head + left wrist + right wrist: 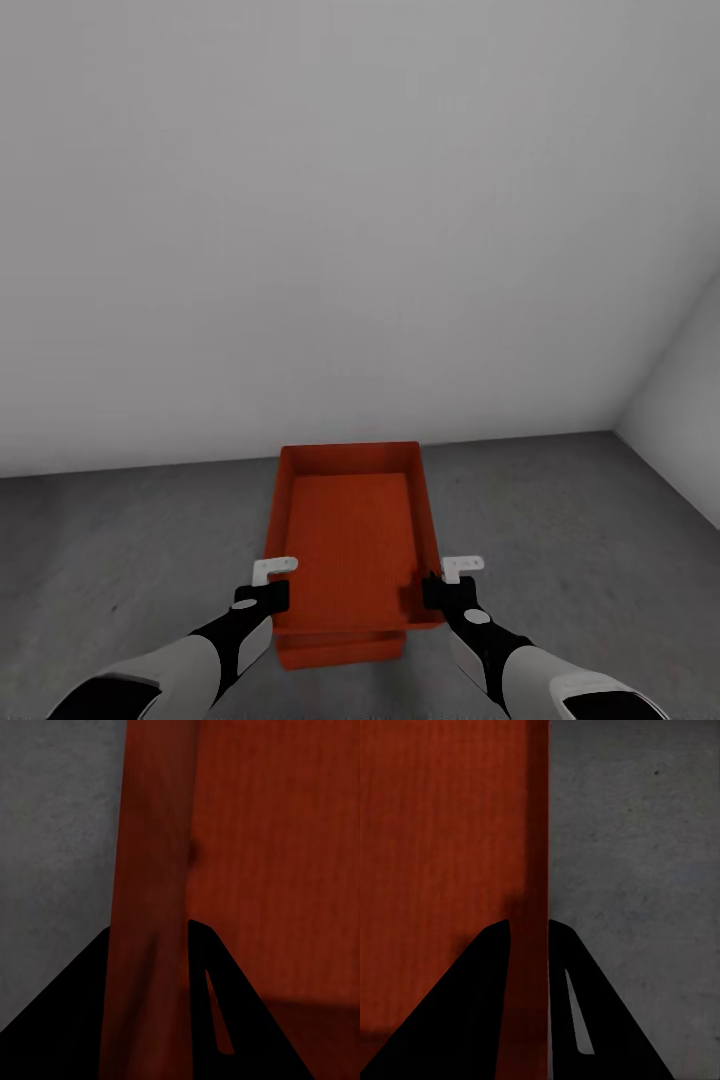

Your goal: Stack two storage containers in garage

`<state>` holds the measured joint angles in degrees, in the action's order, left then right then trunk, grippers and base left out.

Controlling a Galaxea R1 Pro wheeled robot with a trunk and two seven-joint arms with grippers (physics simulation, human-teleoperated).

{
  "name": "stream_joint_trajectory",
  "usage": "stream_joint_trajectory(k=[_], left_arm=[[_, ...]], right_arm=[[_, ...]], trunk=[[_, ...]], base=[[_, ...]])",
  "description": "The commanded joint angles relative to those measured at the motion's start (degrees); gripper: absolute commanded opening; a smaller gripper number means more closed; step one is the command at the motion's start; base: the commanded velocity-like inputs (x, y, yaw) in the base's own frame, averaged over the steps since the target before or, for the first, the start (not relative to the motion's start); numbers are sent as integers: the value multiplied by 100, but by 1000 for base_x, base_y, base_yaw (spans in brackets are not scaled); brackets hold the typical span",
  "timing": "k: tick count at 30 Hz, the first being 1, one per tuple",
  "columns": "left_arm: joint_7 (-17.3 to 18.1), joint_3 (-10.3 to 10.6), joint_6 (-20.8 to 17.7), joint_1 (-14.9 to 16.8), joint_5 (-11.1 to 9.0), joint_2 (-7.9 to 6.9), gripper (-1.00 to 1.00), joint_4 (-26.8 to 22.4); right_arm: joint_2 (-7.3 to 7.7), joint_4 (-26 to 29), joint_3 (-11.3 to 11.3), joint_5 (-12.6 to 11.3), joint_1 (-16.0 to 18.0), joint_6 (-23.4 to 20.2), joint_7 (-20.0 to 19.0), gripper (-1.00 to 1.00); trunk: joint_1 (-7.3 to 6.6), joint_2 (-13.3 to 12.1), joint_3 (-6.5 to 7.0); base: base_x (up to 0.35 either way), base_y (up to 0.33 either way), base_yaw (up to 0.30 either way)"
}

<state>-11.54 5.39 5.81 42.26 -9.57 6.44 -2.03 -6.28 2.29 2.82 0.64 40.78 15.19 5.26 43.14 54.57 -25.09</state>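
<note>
Left gripper (pixel 268 590) is clamped on the left side wall of the upper orange-red rectangular plastic bin (pixel 352 535), one finger inside, one outside; the left wrist view shows the wall pinched between the dark fingers (pixel 206 997). Right gripper (pixel 450 585) is clamped the same way on the right wall, which the right wrist view shows running between its fingers (pixel 487 997).

The held bin is carried level, directly over a second identical orange-red bin (pixel 340 648), of which just the near edge is seen below the upper one's near rim. Whether the two are already touching cannot be told.

Both bins are on or over the dark grey mottled concrete floor (pixel 560 520), near the foot of the plain white wall (pixel 350 220), with a wall corner off to the right. So this is taken as the garage, stacking step, nearly done.

To finish well:
- Both wrists are to be lowered together, so the bin stays flat.
- Near edges should be aligned before release; the upper bin looks slightly offset to the far side.
- Both grips should be opened only once weight is taken by the lower bin, then lifted straight up clear of the walls.
</note>
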Motion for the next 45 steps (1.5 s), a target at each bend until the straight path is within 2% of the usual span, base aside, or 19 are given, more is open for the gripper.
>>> stream_joint_trajectory(k=[1,28,45], left_arm=[[-41,-213,25,1,-98,-64,-100,18],[-41,-213,25,1,-98,-64,-100,18],[-33,-213,25,1,-98,-67,-100,18]], right_arm=[[-5,18,-405,121,9,80,28,-100],[-5,18,-405,121,9,81,28,-100],[-1,18,-409,118,9,81,28,-100]], trunk=[[0,5,-15],[0,5,-263],[0,5,-407]], base=[[0,0,0],[8,0,0],[209,0,0]])
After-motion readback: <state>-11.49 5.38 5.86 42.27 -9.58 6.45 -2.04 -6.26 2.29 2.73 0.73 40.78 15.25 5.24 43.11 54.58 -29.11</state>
